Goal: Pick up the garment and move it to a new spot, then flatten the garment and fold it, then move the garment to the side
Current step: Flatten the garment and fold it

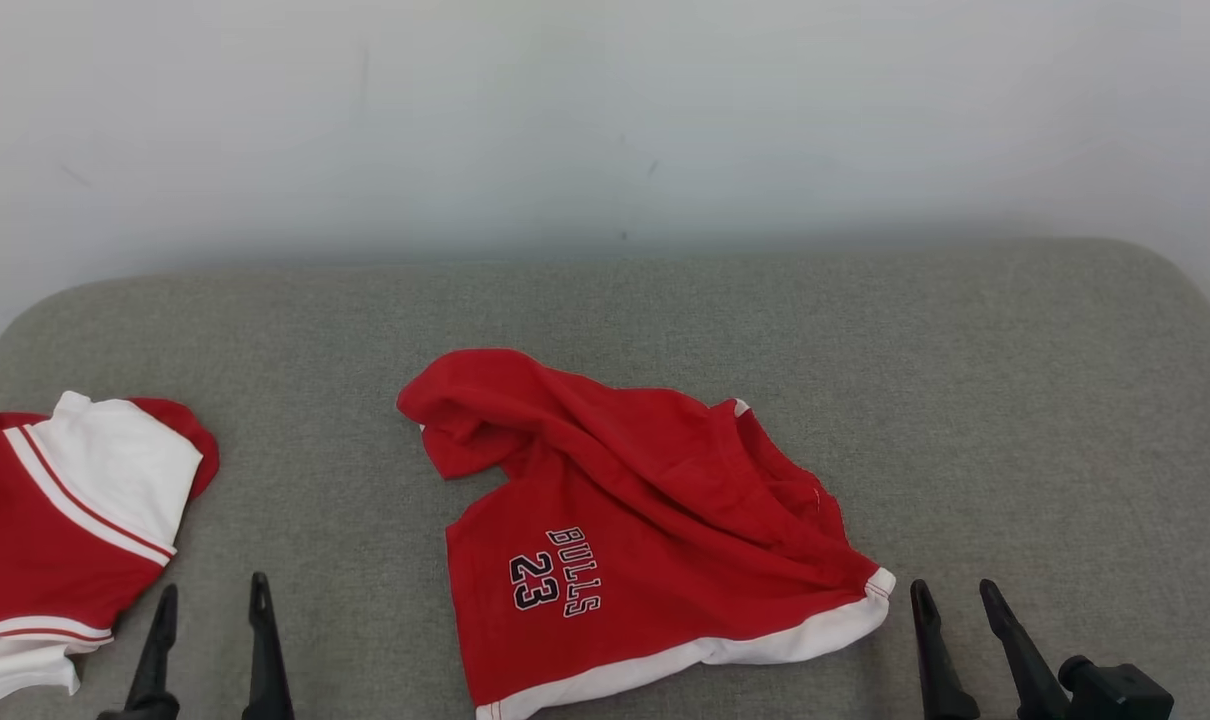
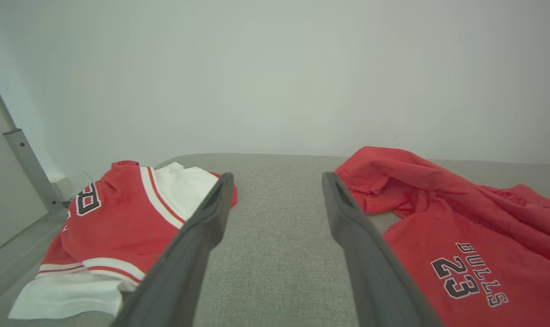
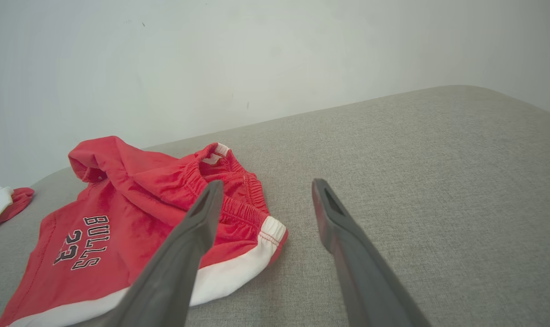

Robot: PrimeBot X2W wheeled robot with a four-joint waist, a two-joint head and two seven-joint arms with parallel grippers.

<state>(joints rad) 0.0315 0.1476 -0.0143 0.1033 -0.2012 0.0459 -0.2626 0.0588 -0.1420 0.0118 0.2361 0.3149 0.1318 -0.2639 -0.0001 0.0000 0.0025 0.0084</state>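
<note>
Head view, left to right: red-and-white jersey point(image 1: 65, 520) at left edge of grey woven cushion point(image 1: 1015, 400); left gripper point(image 1: 214, 585) fingers wide apart, empty; red garment point(image 1: 645, 520) mid-cushion, rumpled soft knit, white hem band, "BULLS 23" print; right gripper point(image 1: 953, 585) just beside hem, spread wide, empty.

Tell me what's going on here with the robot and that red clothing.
Nothing is being handled yet. A crumpled red Bulls 23 garment lies in the middle of the grey padded surface. The left gripper and right gripper are both open and empty, low at the near edge on either side of it, not touching it. A second red and white garment lies at the robot's far left.
</note>
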